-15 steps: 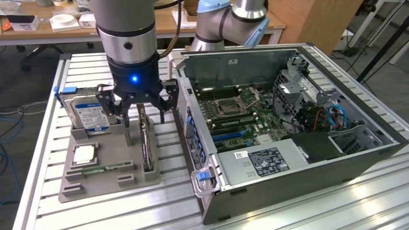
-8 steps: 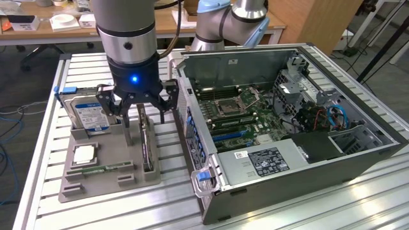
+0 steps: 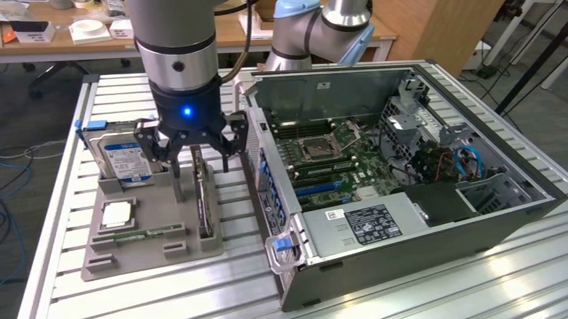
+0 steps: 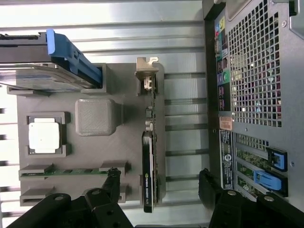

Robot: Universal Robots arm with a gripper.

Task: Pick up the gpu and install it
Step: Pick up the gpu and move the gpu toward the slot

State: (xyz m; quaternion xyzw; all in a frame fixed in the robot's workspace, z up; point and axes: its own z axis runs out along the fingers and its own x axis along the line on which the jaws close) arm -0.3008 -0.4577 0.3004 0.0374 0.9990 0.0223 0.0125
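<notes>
Tool (image 3: 197,158) spread, hovering over gpu (image 3: 205,199). Gpu stands on edge in gray holder (image 3: 133,256), on holder's PC-case (image 3: 400,226) side. Slatted aluminium counter (image 3: 443,286) under holder; wooden desk (image 3: 53,48) behind.

This is a robotics lab or workshop. A grey robot arm (image 3: 177,40) stands over a slatted aluminium bench (image 3: 497,279) that carries an opened desktop computer case (image 3: 400,259) and a grey fixture tray (image 3: 151,256) slotted for computer parts. Behind it are wooden desks (image 3: 53,50) strewn with small white boxes (image 3: 89,30). Loose cables (image 3: 10,166) trail over the floor, and a swivel chair base (image 3: 53,73) shows beneath one desk.
</notes>
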